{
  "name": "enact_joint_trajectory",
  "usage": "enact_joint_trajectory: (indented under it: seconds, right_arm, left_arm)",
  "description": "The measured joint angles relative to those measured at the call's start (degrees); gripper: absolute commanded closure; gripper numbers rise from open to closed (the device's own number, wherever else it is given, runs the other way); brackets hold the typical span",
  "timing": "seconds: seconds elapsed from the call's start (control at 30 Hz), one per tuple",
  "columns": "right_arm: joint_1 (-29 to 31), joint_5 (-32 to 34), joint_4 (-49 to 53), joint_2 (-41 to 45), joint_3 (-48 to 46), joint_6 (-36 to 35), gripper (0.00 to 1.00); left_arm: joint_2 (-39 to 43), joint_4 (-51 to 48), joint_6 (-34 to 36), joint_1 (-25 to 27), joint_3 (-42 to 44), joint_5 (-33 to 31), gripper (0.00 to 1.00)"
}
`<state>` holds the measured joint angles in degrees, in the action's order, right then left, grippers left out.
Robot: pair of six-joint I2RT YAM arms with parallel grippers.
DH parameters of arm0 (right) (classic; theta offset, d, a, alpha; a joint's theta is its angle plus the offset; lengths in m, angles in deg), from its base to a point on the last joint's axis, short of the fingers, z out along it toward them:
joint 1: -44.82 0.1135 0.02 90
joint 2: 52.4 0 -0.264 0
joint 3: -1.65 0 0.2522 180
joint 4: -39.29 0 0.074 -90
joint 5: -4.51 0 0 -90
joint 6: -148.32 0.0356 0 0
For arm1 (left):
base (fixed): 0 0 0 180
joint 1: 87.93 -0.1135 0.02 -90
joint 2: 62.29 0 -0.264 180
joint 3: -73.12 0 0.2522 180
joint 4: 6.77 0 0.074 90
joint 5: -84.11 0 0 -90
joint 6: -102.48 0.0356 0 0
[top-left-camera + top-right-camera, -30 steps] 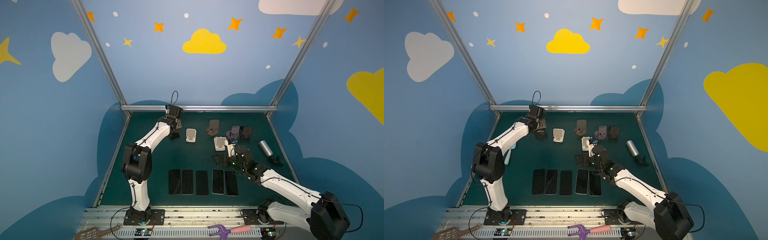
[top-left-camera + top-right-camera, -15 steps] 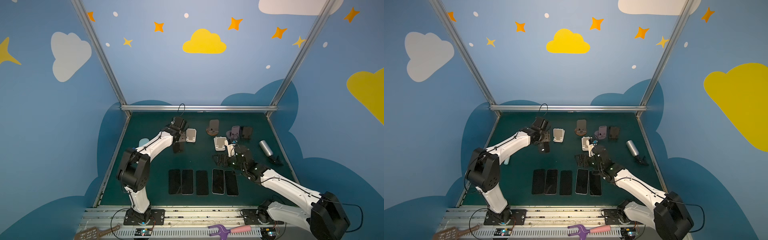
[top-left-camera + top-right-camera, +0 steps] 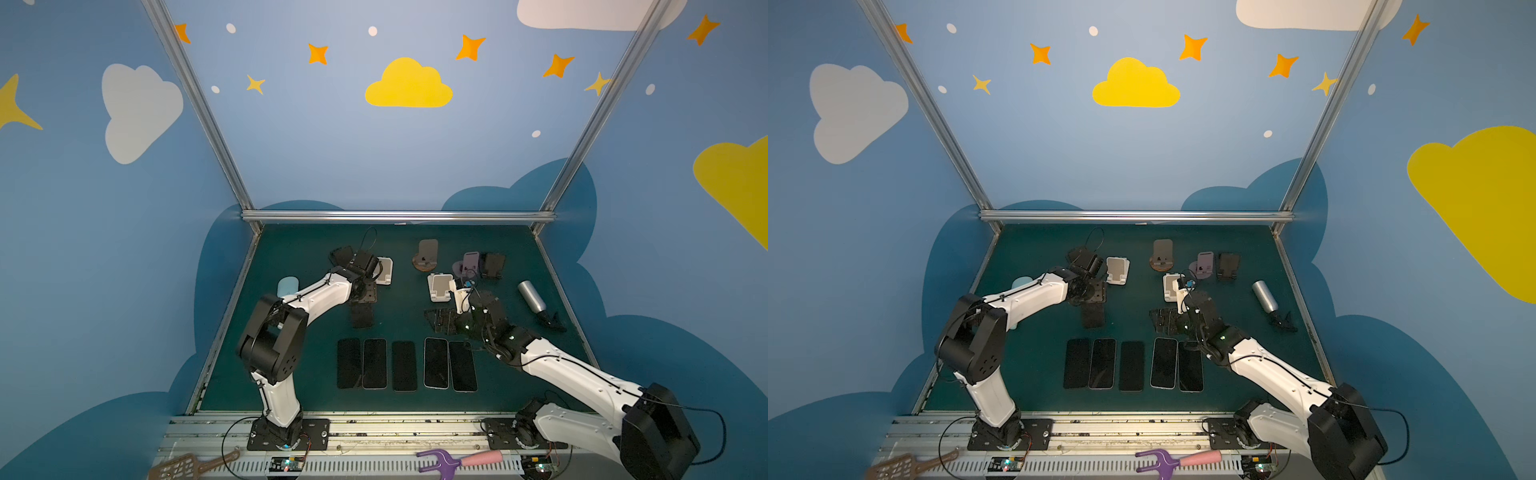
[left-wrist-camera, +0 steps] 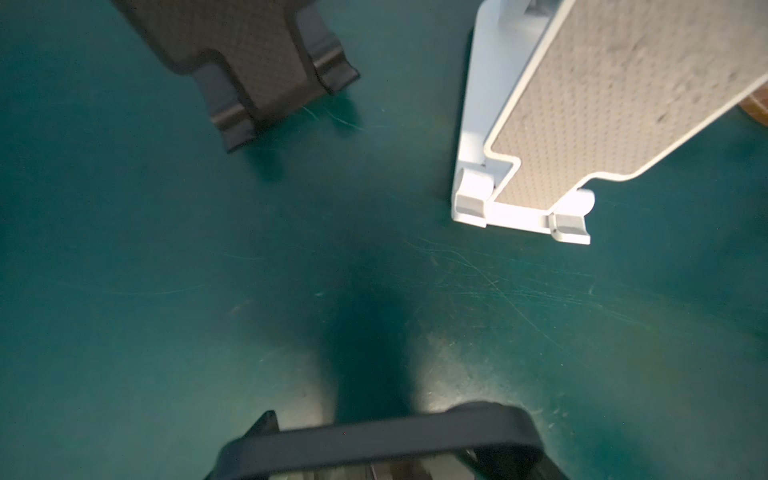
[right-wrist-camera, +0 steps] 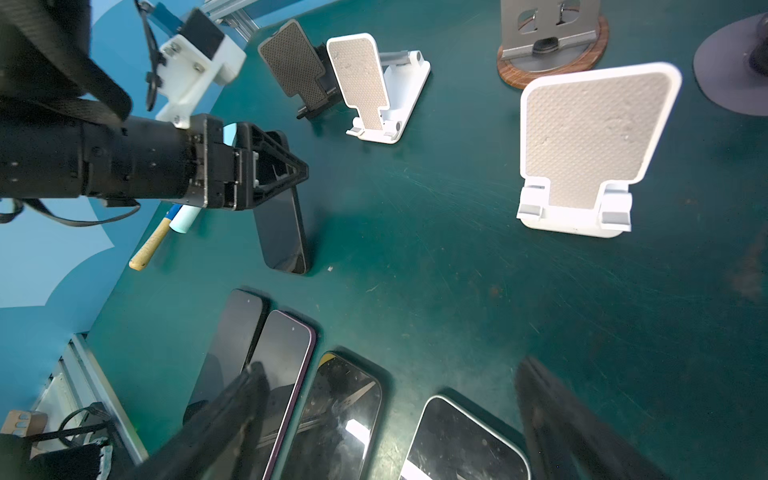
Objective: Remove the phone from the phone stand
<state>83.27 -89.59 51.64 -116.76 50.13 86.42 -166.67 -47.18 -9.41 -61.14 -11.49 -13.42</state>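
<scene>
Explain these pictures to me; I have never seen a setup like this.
Two white robot arms stand at the near edge of a green table, each ending in a two-fingered gripper. The two wide pictures come from one camera head overhead; the two close ones come from cameras on the arms' wrists. On the table lie five phones in a row, several phone stands, among them an empty white stand, and a silver bottle. The left gripper is shut on a dark phone, clear of the stands. The right gripper is open and holds nothing.
</scene>
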Motion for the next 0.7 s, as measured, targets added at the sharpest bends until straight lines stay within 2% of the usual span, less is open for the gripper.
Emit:
enact_joint_trajectory:
  seconds: [0.23,0.7]
  right_arm:
    - [0.0,0.07,0.0,0.0,0.0,-0.02,0.08]
    - [0.0,0.17,0.07,0.0,0.0,-0.07,0.08]
  left_arm:
    - [-2.86,0.72,-0.96,0.44,0.44,2.38,0.43]
    - [-4.66,3.13,-1.14,2.75,2.71,0.96,0.39]
